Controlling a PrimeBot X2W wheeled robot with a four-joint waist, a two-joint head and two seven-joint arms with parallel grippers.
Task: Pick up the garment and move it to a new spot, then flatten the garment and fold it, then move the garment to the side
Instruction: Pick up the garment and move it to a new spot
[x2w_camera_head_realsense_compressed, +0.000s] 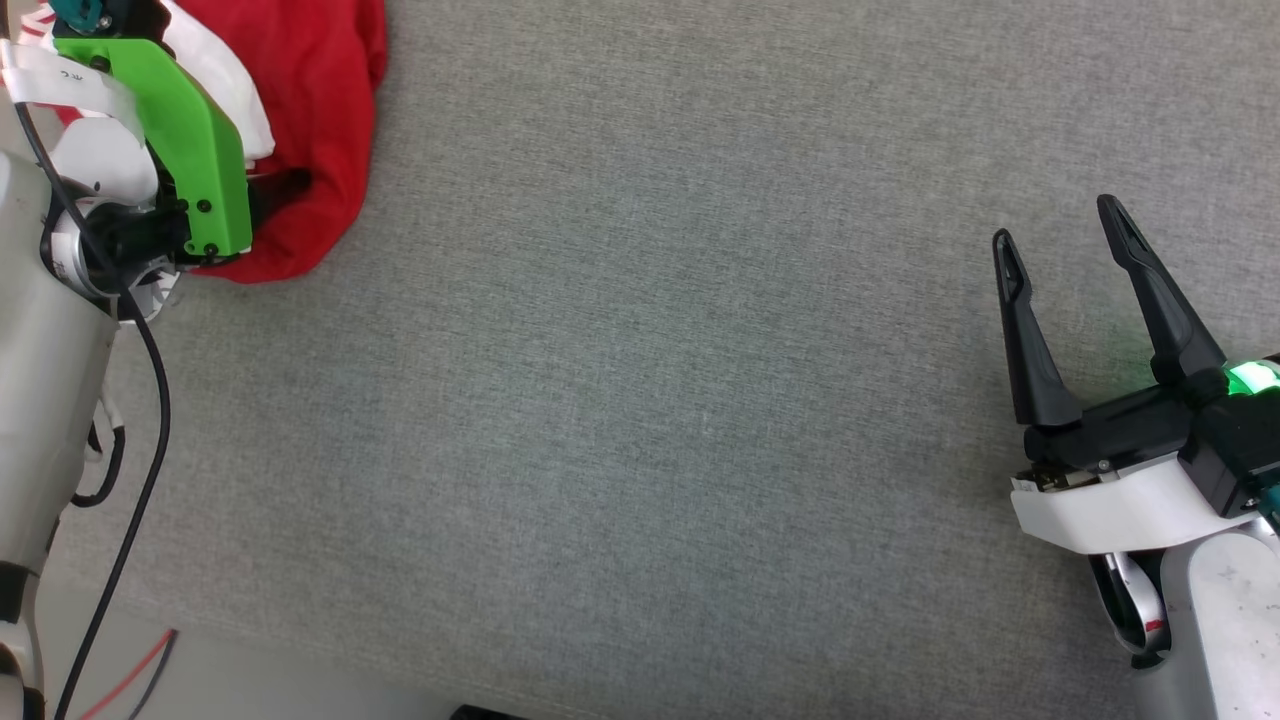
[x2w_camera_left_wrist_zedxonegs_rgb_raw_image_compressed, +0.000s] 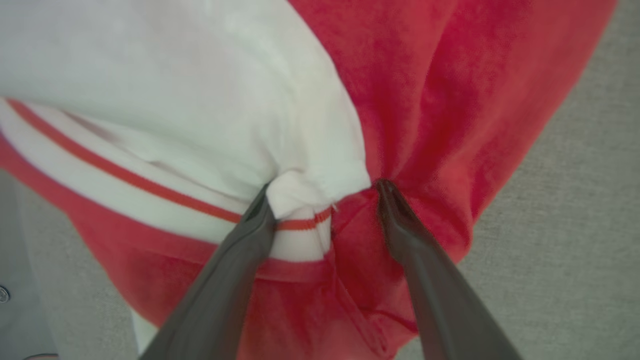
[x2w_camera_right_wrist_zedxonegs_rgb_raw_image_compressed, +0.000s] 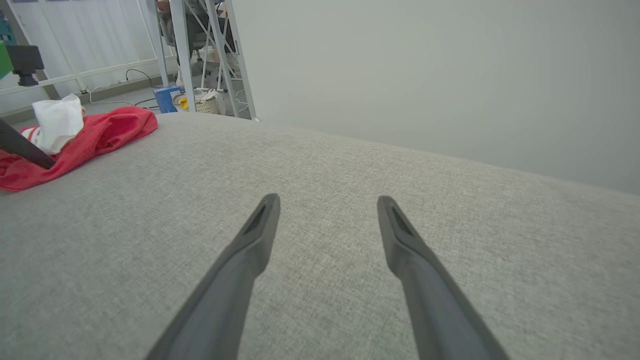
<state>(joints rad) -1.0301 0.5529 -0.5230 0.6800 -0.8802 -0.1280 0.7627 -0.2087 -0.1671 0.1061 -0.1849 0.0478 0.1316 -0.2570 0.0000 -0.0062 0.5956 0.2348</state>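
Shirt lies bunched at the far left of the grey worktop, red body w/ a white sleeve on top. My left tool is down on it, jaws spread wide. Its tips press into the cloth w/ a lump of white sleeve and red fabric between them, not clamped. Right tool is at near right, well apart from the shirt, jaws also wide, empty, over bare worktop.
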